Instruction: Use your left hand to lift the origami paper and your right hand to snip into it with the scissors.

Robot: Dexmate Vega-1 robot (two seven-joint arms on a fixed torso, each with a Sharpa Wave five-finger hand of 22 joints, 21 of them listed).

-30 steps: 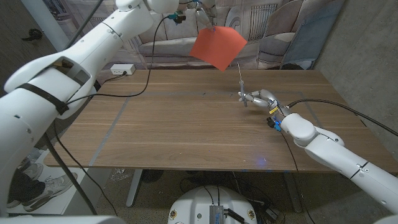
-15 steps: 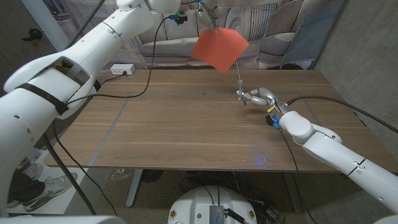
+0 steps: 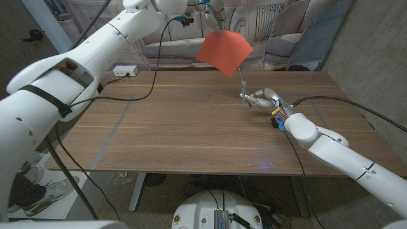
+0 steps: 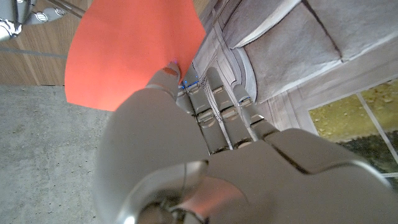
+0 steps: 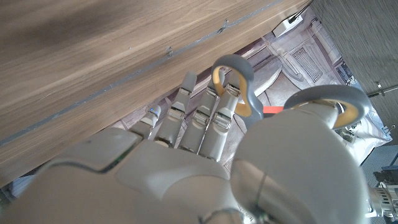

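The origami paper (image 3: 224, 53) is pinched at its top corner by the left hand (image 3: 213, 14), dangling at 12 o'clock over the worktop (image 3: 178, 127). It's likely light, floppy, and easily swayed. The scissors (image 3: 244, 89) are gripped by the right hand (image 3: 266, 98), tips just under the bottom corner.

A wooden table (image 3: 191, 133) stands before a printed backdrop (image 3: 280, 25), with a grey wall (image 3: 375, 44) alongside.
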